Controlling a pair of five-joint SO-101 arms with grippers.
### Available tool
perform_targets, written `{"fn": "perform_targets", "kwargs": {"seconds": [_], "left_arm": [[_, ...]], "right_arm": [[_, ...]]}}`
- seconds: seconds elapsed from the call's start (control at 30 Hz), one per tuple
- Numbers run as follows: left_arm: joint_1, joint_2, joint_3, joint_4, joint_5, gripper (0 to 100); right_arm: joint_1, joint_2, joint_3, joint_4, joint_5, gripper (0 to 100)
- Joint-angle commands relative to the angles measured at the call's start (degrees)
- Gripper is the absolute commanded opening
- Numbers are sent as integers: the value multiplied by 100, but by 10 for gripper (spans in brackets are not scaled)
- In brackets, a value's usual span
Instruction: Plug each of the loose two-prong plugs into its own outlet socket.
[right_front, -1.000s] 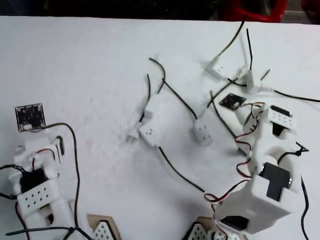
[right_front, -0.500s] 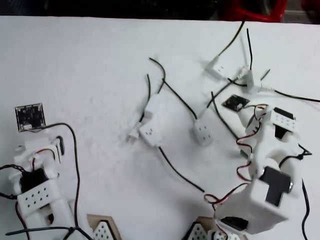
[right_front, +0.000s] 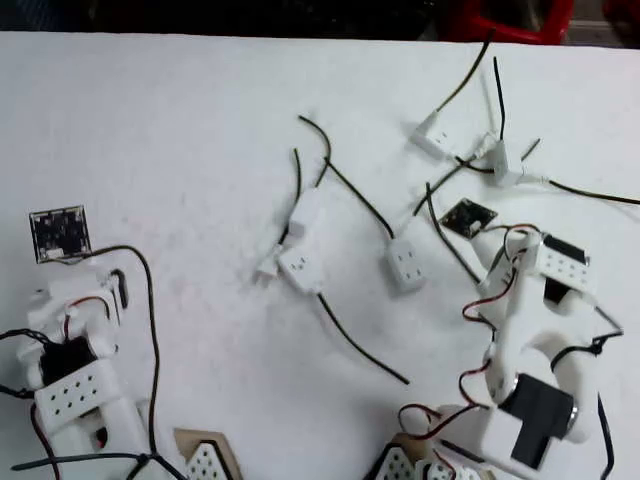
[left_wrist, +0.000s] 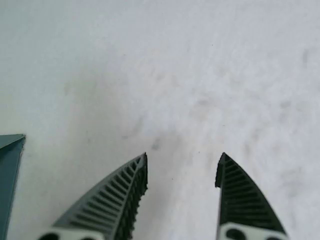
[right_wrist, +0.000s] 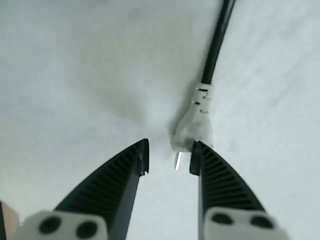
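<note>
My right gripper (right_wrist: 168, 150) stands open over the white table. A white two-prong plug (right_wrist: 196, 122) on a black cable lies right in front of it, its metal prong (right_wrist: 178, 160) in the gap, close to one fingertip (right_wrist: 196, 150). My left gripper (left_wrist: 182, 157) is open over bare table with nothing between its fingers. From above, one white outlet socket (right_front: 299, 268) has a loose plug (right_front: 266, 272) beside it, and a second outlet socket (right_front: 405, 263) lies to its right. Two more plugs (right_front: 432, 136) (right_front: 497, 155) lie at the back right.
Black cables (right_front: 350, 190) loop across the table's middle and run toward the right arm (right_front: 535, 300). The left arm (right_front: 75, 380) is folded at the front left corner. A teal edge (left_wrist: 9, 175) shows beside the left gripper. Open table lies at the left and back.
The right arm has drawn back toward the front edge, its upper part folding down, and its wrist has shifted slightly nearer. The left arm and the plugs have not moved.
</note>
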Motion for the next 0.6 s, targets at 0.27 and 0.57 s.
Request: {"fn": "perform_targets", "kwargs": {"seconds": [0.27,0.57], "left_arm": [[-22,-163,-18,-132,18,225],[-22,-163,-9,-132,18,225]], "right_arm": [[22,259,369,-725,62,139],[163,673,-62,-725,220,58]]}}
